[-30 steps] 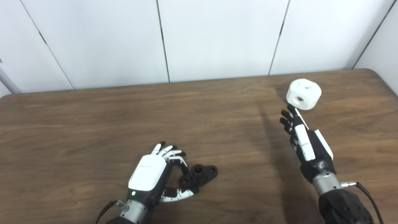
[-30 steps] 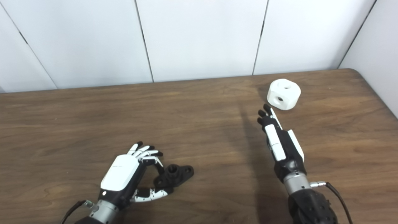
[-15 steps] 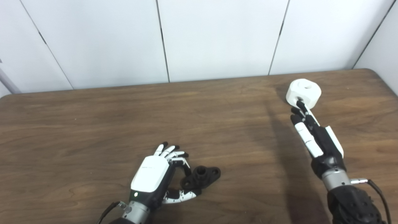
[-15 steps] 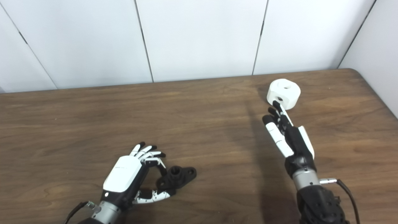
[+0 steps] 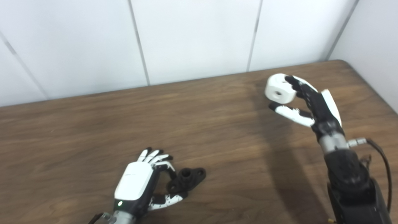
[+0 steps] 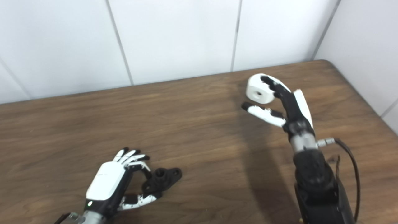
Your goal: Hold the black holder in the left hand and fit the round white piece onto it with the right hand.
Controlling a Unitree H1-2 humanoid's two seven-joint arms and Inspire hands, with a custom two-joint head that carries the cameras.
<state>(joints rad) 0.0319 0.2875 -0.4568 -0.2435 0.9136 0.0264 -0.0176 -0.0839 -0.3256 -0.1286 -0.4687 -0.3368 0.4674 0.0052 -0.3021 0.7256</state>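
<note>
The left hand (image 5: 136,185) is seen near the desk's front edge, its fingers and thumb curled around one end of the black holder (image 5: 187,179), which lies flat on the desk (image 5: 93,124); whether the grip is closed firmly cannot be told, and no lift is evident. The right hand (image 5: 306,101) is spread beside the round white piece (image 5: 279,88) towards the far right corner, fingers hovering above the piece's right side and thumb stretched below it, not yet pinched. The piece sits well apart from the holder. The right grasp appears unfinished; lifting, bringing together and fitting are judged to remain.
</note>
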